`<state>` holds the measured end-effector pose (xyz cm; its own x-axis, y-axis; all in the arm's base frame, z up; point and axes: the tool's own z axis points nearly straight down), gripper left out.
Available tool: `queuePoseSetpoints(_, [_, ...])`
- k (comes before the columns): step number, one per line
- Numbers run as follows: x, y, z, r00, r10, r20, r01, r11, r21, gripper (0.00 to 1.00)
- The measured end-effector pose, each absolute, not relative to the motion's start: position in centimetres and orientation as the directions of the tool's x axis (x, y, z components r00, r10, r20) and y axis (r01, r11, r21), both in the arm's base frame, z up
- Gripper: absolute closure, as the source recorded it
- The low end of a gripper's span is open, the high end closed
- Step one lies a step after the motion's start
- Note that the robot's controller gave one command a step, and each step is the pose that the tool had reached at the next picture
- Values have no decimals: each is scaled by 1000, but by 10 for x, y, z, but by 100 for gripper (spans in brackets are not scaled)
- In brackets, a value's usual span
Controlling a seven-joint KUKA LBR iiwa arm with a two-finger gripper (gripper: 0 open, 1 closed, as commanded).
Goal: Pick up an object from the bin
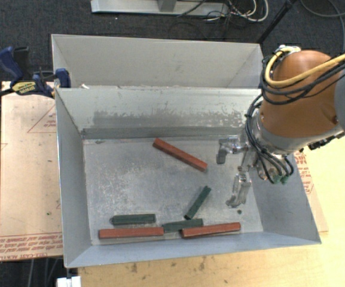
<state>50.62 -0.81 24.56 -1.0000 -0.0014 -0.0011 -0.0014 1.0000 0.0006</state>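
A short dark green flat stick lies tilted on the floor of a grey metal bin, right of centre. It is the loose thing nearest the arm's jaws, which hang just to its right, spread wide with nothing between them. A longer red-brown stick lies slanted just left of the upper finger. Along the front wall, two green sticks and two red-brown ones lie in a close row. To pick well, the jaws would likely need to shift left over the tilted green stick, turn to straddle its narrow width, and close on its upper half, clear of the row.
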Motion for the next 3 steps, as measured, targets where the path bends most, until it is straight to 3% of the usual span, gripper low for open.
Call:
queuePoseSetpoints(1, [506,-8,246,-1000,-1,-1,-1,1000,0,0])
queuePoseSetpoints(2, [521,1,195,-999,50,-9,50,999,1,0])
queuePoseSetpoints(3, [523,3,180,-998,59,-9,59,998,2,0])
